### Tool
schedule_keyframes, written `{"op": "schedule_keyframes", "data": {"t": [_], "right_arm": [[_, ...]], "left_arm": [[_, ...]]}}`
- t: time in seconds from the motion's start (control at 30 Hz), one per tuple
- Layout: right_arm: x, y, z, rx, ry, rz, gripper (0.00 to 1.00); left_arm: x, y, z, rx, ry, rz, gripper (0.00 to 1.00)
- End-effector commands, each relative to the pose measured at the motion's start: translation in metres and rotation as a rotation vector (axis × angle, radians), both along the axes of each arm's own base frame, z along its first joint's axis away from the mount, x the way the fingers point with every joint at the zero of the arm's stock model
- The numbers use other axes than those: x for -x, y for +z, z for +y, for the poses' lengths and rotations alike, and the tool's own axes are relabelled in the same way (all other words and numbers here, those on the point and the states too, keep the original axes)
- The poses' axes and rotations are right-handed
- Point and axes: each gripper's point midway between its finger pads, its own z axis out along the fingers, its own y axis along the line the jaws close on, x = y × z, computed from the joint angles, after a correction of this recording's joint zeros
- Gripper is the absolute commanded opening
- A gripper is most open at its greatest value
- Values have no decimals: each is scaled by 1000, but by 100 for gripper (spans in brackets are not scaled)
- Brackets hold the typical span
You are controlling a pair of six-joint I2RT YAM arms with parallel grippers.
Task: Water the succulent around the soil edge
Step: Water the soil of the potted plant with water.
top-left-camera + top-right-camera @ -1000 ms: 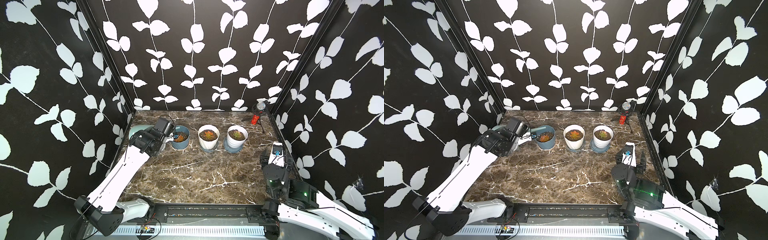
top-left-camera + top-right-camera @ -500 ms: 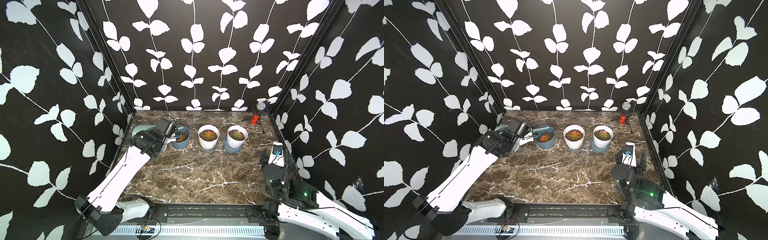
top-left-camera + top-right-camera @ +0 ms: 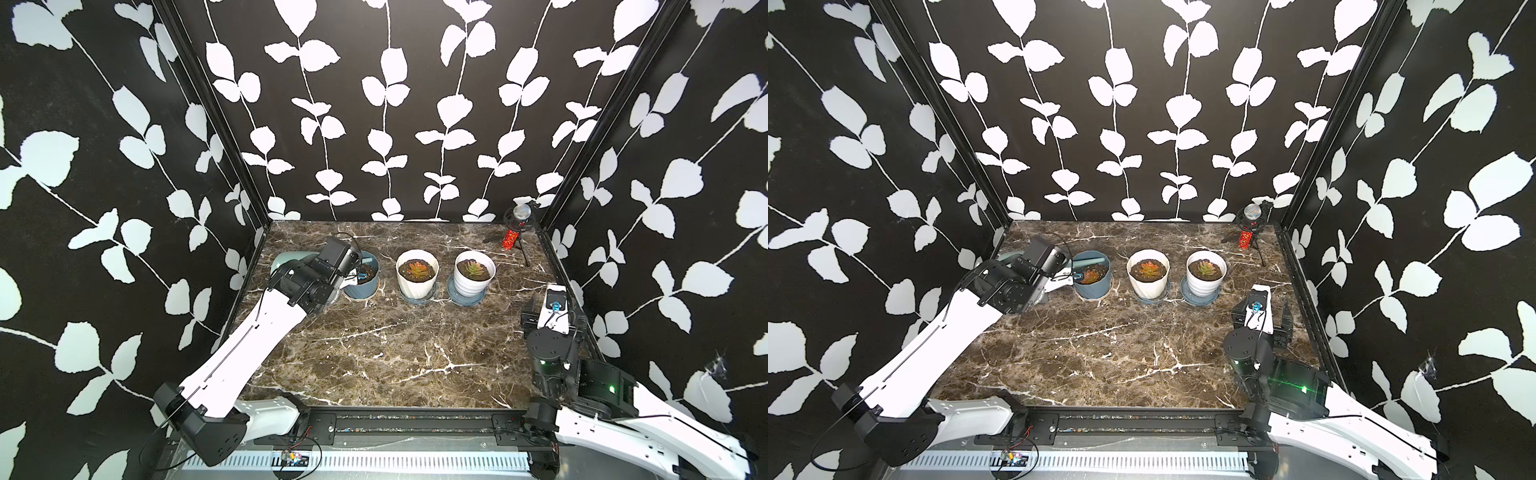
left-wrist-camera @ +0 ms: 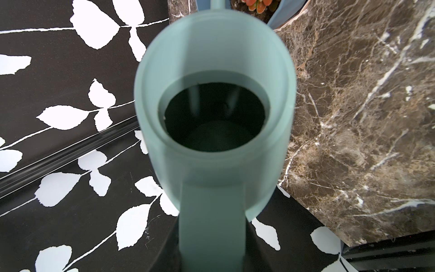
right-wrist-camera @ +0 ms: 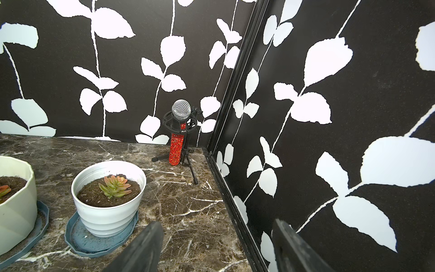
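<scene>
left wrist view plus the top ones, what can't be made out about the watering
Pale green plastic watering can: spout cut off by the left wrist view's top edge; any water stream is too small in both top views.
Can's inside: dark in the left wrist view, so the water level is unreadable.
Orange succulent in the round blue-grey pot: cropped by that same edge; largely behind the left arm in a top view.

Both top views high in front, sharing the table (image 3: 374, 353), left wrist close above watering can (image 4: 211, 58)
</scene>
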Motion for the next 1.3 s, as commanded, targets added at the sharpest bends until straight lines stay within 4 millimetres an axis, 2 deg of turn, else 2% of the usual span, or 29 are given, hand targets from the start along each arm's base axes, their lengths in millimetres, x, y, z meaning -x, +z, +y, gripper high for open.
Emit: {"op": "schedule_keyframes", "data": {"t": [0.0,0.63,1.07,1.27], "right_arm": [[0,-4,-2,-5,-16,-7,76],[-1,-2,-1,-3,-16,-6,76],[-2,-6,2,-8,-8,0,76],[-2,-8,2,-13,-5,0,76]], "left_arm": [[3,28,3,30,-1,-90,0],[19,28,0,41,-60,-64,0],[37,31,13,2,-67,-51,0],[45,27,19,-5,-61,-35,0]]}}
